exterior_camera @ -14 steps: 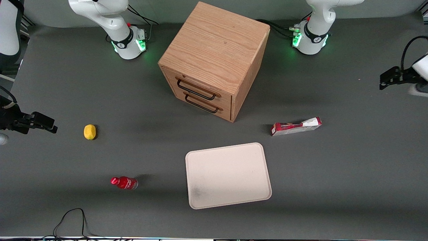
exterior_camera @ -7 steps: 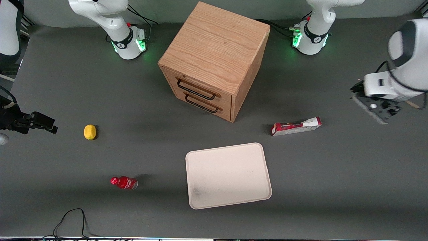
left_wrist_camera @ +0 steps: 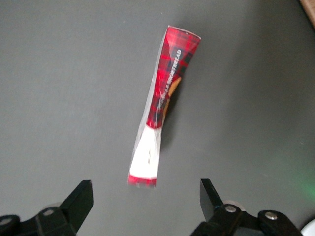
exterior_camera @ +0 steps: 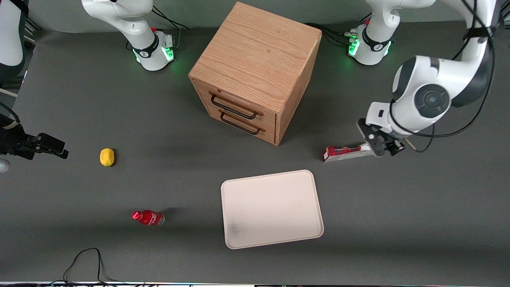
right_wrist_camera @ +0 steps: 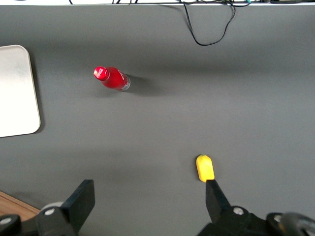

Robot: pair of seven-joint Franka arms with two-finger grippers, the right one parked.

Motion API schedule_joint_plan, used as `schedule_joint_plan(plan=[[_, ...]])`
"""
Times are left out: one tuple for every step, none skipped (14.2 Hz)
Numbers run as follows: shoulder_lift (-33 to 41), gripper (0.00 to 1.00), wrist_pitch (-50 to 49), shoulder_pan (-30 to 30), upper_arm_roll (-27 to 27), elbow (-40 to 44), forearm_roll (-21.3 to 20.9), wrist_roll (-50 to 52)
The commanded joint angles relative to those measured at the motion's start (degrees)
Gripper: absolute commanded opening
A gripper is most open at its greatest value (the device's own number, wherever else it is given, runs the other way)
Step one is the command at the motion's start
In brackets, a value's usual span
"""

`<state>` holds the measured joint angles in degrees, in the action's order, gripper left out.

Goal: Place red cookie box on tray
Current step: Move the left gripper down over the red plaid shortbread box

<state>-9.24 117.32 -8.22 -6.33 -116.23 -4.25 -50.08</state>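
The red cookie box [exterior_camera: 344, 152] lies flat on the grey table, farther from the front camera than the tray and toward the working arm's end. The left wrist view shows it lengthwise [left_wrist_camera: 165, 93], red plaid with a white end. My left gripper [exterior_camera: 381, 146] hovers over that white end and hides it in the front view. In the left wrist view the gripper [left_wrist_camera: 146, 191] is open, its fingers apart on either side of the white end and clear of it. The cream-white tray [exterior_camera: 271, 207] lies empty, nearer the front camera; its corner also shows in the right wrist view [right_wrist_camera: 17, 93].
A wooden drawer cabinet [exterior_camera: 255, 71] stands mid-table, beside the box. A yellow lemon [exterior_camera: 106, 157] and a small red bottle [exterior_camera: 148, 217] lie toward the parked arm's end. A black cable [exterior_camera: 83, 261] loops at the front edge.
The left arm has swung in from the working arm's end of the table and now hangs over the box's white end. The box and tray have not moved.
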Motion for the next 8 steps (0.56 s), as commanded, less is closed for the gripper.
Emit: schedule_joint_plan(plan=[[-3.74, 0.96, 8.42, -1.09, 0.61, -2.42, -0.32, -2.39], [-5.5, 0.96, 10.89, -1.88, 0.61, -2.42, -0.23, -2.39], [-6.39, 0.96, 12.56, -2.06, 0.61, -2.77, -0.23, -2.39], [-6.92, 0.96, 14.32, -2.06, 0.61, -3.73, -0.23, -2.48], [-7.1, 0.96, 16.6, -2.06, 0.61, -5.14, -0.32, -2.56], [-7.37, 0.96, 18.88, -2.06, 0.61, -6.37, -0.32, -2.74], [-7.98, 0.96, 21.17, -2.06, 0.61, -7.42, -0.32, -3.17], [-8.51, 0.95, 23.19, -2.06, 0.61, -8.3, -0.32, -3.61]])
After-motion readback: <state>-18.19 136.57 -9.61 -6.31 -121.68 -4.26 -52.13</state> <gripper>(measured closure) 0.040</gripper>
